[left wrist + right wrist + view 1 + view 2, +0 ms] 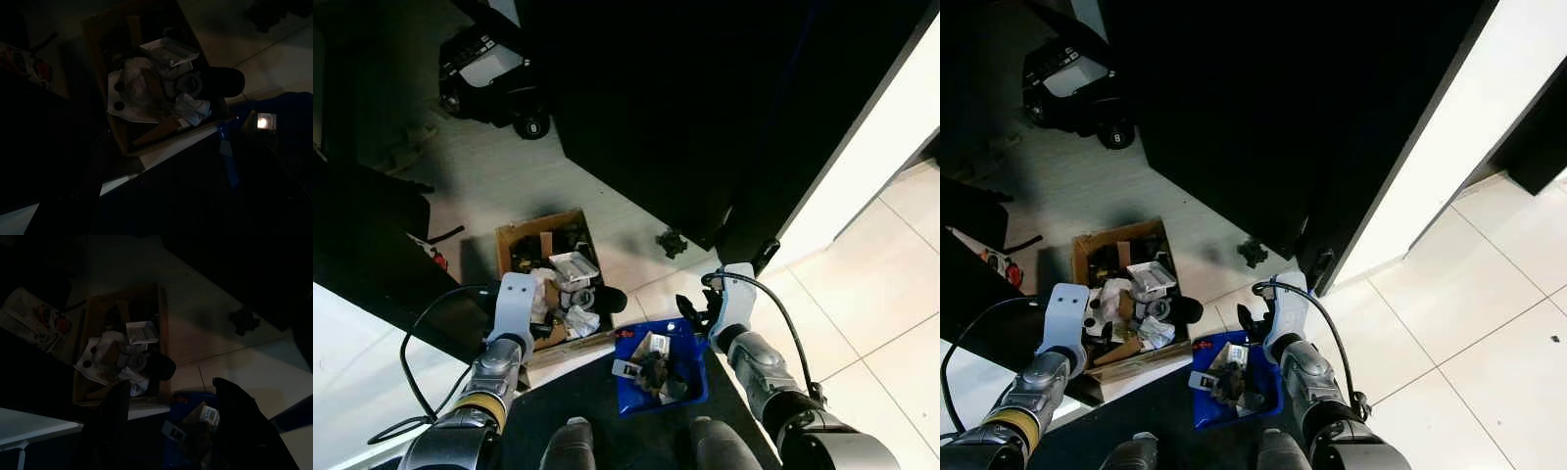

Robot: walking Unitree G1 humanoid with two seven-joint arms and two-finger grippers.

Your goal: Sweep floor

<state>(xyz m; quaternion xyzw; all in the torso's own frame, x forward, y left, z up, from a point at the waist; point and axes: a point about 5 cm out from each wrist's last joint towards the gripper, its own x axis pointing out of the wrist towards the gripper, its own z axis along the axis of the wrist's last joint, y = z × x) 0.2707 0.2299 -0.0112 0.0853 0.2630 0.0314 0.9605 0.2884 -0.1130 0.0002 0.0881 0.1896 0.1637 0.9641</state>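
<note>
From the head camera I look down at a blue dustpan (664,366) on the floor between my arms, holding scraps and dark debris. My right gripper (693,315) sits at its upper right edge; in the right wrist view its two black fingers (116,416) are spread apart above the pan. My left arm reaches toward a cardboard box (514,239) full of rubbish, just left of the dustpan; I cannot tell how its fingers stand. A dark clump (671,243) lies on the floor beyond

Left hand (512,294) fingers hidden behind wrist; dustpan (690,357) contents too small to identify.
</note>
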